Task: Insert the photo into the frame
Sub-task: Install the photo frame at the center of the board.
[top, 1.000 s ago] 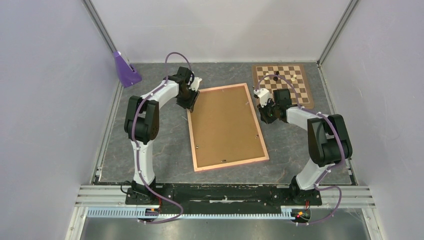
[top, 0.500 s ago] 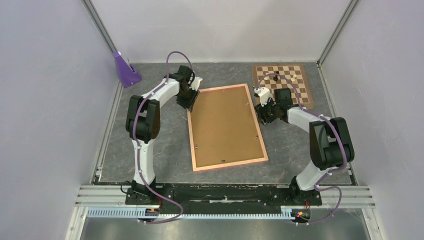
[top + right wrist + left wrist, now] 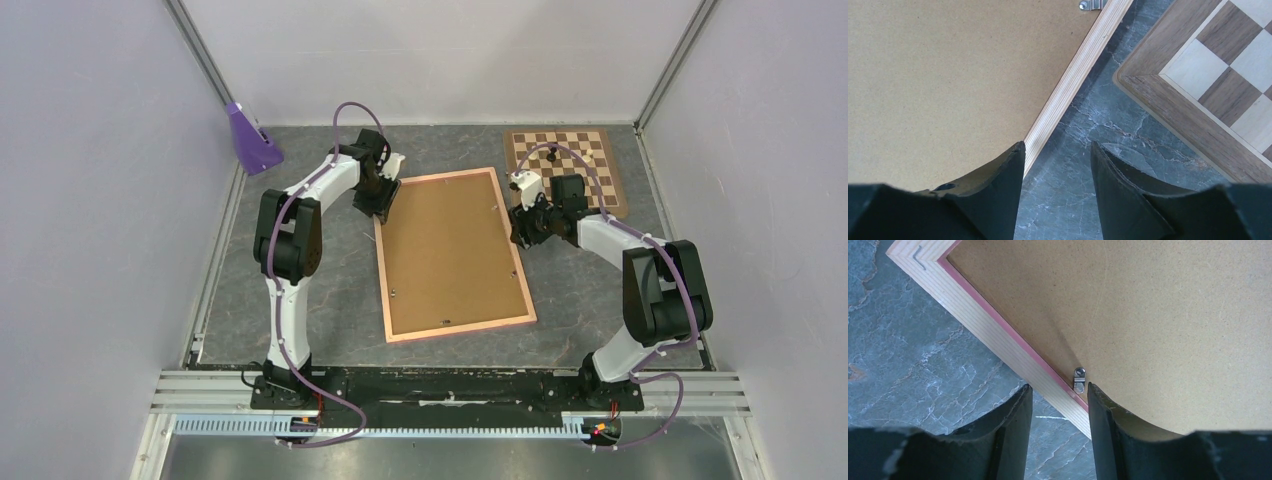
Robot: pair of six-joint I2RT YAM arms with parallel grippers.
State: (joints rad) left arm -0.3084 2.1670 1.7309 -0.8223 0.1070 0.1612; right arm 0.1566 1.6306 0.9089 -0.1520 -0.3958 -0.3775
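Frame (image 3: 462, 329) flat, back up, on worktop (image 3: 570, 290), backing board (image 3: 450, 250) in, photo unseen; looks stiff, light, thin-railed, likely best pinched at side rails, where left fingers (image 3: 1013, 440) and right fingers (image 3: 998, 200) hang open, empty.

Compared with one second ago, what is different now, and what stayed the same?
The right arm shifted a little: its elbow swung outward and its wrist edged toward the far side. The right gripper stayed by the right edge of the frame, jaws apart, holding nothing. The left gripper, the frame, the backing board and the chessboard stayed as they were.
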